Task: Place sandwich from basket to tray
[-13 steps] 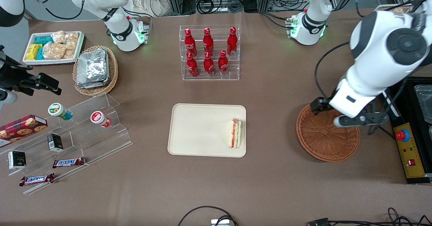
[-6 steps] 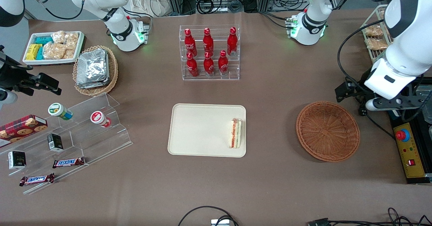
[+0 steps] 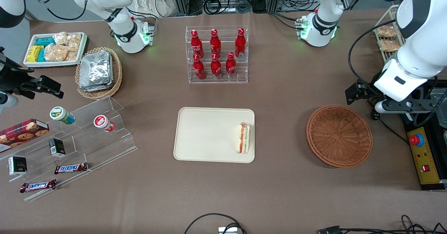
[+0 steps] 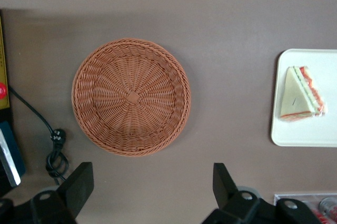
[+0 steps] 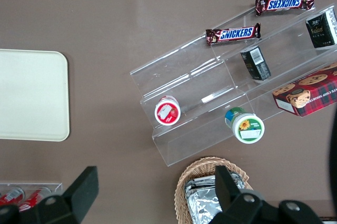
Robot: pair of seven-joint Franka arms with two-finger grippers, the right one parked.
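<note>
At the parked arm's end of the table a stepped acrylic display [image 3: 75, 146] carries chocolate bars [image 3: 71, 168], small dark boxes and two lidded cups, set out tier by tier so each can be reached singly, and farther from the front camera a lighter wicker basket holds foil packets [image 3: 96, 70] beside a white tray of snack packs [image 3: 56, 48]. Toward the middle, a clear rack of red bottles [image 3: 216, 54] stands upright, and nearer the camera lies the tray [image 3: 206, 136], flat and broad as a landing spot. The sandwich [image 3: 243, 138] rests on the tray close to the rim that faces the basket, filling edge showing red and yellowish; it seems to sit there because that is the nearest part of the tray to the arm's reach. The basket [image 3: 338, 135] sits well apart from the tray, toward the working arm's end, and the wrist view shows its woven floor bare. The gripper [image 4: 152, 190] hangs high above the table just beside the basket, its fingers [image 4: 79, 184] spread wide with nothing between them, clear of basket and tray alike. Judged from this layout, the transfer looks yet to be done and the arm is still rising, beside a control box with a red button [image 3: 415, 139].
</note>
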